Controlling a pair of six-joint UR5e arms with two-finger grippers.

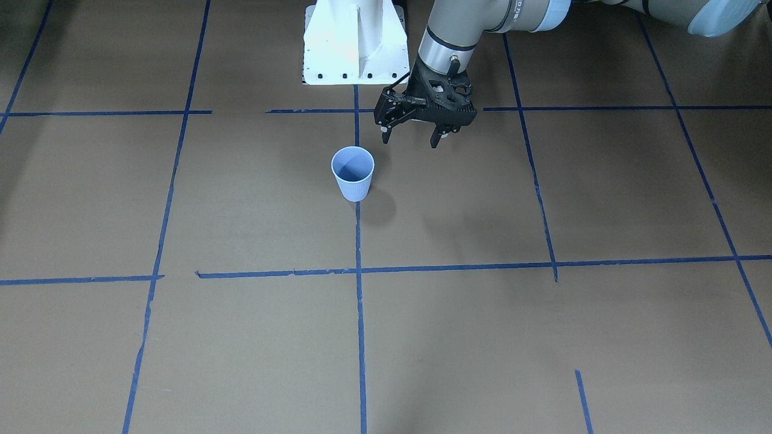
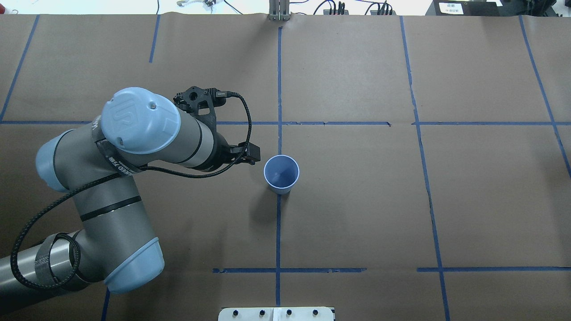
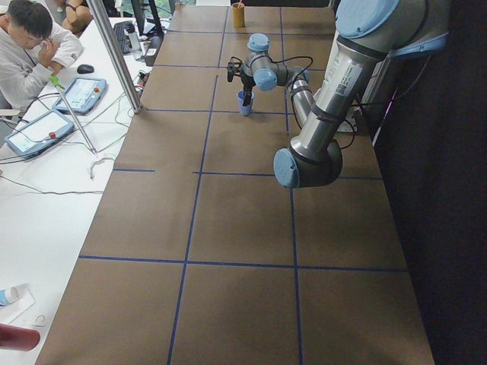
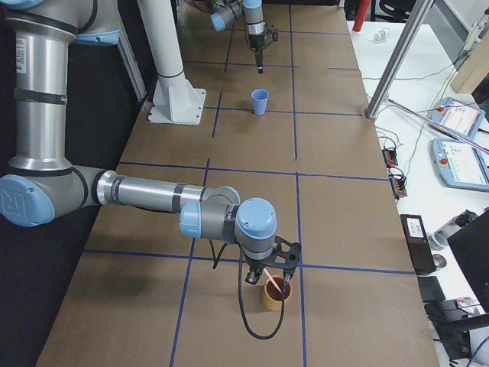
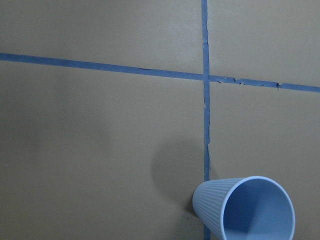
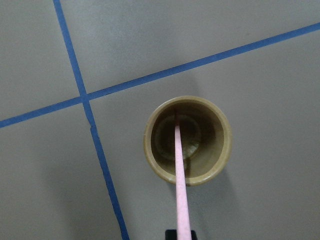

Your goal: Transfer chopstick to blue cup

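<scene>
Left gripper [image 1: 410, 140] hangs above the brown paper-covered table [image 1: 543, 337]. Its two black fingers [image 1: 385, 134] are spread wide apart, with nothing between them and nothing touching them. In the front-facing view it sits at about 2 o'clock from the ribbed light-blue paper cup [image 1: 354, 187], near the cup but not over it. In the overhead view the same gripper is at the cup's 9 o'clock, mostly hidden under its own arm.

The blue cup stands upright on a blue tape line near mid-table and looks empty inside. The left wrist view shows it at 5 o'clock in the frame.

Right gripper [image 4: 269, 283] is at the table's far right end, well apart from the blue cup, directly over a tan round cup [image 6: 220, 150]. The thin pink chopstick [image 6: 181, 190] is in that tan cup. Its lower end is down inside the cup, and its shaft crosses the rim at 6 o'clock in the right wrist view, running up toward the camera. Only a dark sliver shows at the bottom edge there, but the right fingers are clamped on the chopstick.
</scene>
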